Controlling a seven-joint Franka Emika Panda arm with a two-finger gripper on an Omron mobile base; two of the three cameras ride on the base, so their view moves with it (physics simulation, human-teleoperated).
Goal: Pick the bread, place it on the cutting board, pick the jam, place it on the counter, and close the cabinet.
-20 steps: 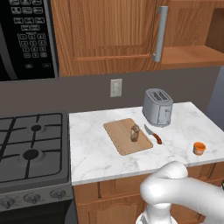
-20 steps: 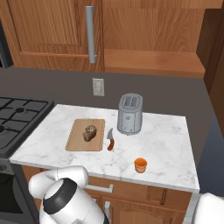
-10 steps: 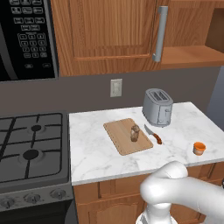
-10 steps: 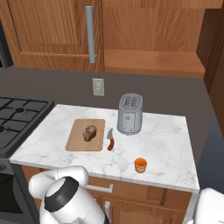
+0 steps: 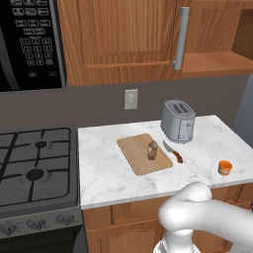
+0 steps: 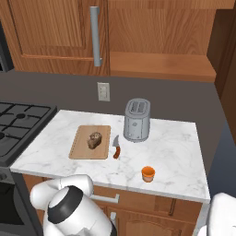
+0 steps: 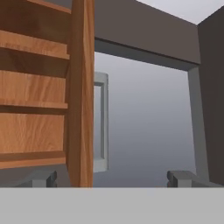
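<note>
The bread [image 5: 152, 150] [image 6: 94, 139], a small dark speckled chunk, rests on the tan cutting board [image 5: 136, 158] [image 6: 80, 150]. The orange jam [image 5: 225, 167] [image 6: 148, 174] stands on the white marble counter [image 5: 108, 168] [image 6: 170, 147] near its front right edge. Above it, the wooden cabinet [image 5: 128, 39] [image 6: 50, 32] has its right compartment [image 5: 217, 54] [image 6: 161, 60] open and bare. In the hand view my gripper [image 7: 111, 178] is open with nothing in it. The open cabinet door's edge [image 7: 82, 92] rises just right of the left fingertip [image 7: 41, 178], with its grey handle [image 7: 100, 122] beyond.
A silver toaster [image 5: 178, 121] [image 6: 137, 120] stands behind the board. An orange-handled knife [image 5: 173, 152] [image 6: 116, 148] lies between the board and the toaster. A gas stove [image 5: 34, 168] is left of the counter, under a black microwave [image 5: 29, 39]. A wall outlet [image 5: 131, 99] sits above the counter.
</note>
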